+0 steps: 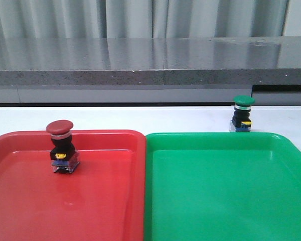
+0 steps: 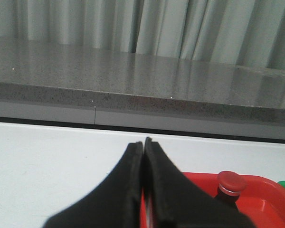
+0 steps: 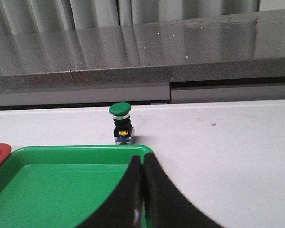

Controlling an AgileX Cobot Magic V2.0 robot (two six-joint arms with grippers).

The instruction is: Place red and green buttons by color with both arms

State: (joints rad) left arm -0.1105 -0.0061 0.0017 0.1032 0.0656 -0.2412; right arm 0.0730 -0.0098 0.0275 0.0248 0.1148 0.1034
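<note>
The red button (image 1: 60, 147) stands upright inside the red tray (image 1: 20, 201), near its far rim, so by the look of things the red half of the sorting is done. The green button (image 1: 243, 114) is what remains: it stands upright on the white bench (image 1: 155, 118) just beyond the far rim of the green tray (image 1: 226, 201), toward that tray's right side, not inside it. Neither arm appears in the front view. In the left wrist view the left end effector (image 2: 143, 142) is clenched with its fingers pressed together and nothing between them, the red button's cap visible past them. The right end effector (image 3: 142, 159) is likewise clenched and empty, hanging over the green tray's near corner with the green button ahead of it. The step in hand seems to be the green pick, though how far the arm sits from the button is hard to judge. The next move calls for the right end effector to spread its fingers, reach forward past the tray rim, straddle the black body below the cap, and clench without tipping the button.
</note>
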